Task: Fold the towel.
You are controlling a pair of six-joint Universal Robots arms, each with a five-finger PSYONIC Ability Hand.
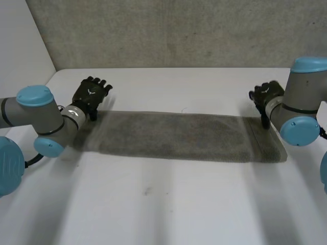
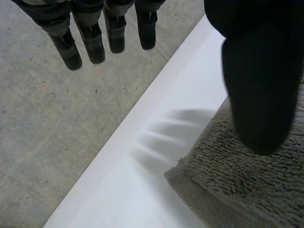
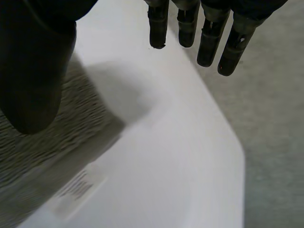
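Black left hand (image 1: 92, 95): fingers straight, thumb apart, holding nothing, at far-left corner of towel (image 1: 179, 135) | right hand (image 1: 266, 97): likewise relaxed, at far-right corner | towel: grey, flat long strip across table (image 1: 153, 204), toward far edge

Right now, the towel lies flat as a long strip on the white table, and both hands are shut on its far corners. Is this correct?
No. Both hands are open: in the wrist views the left hand and the right hand have straight fingers, apart from the thumb, pinching nothing. The rest holds: the towel lies as a long strip on the table.
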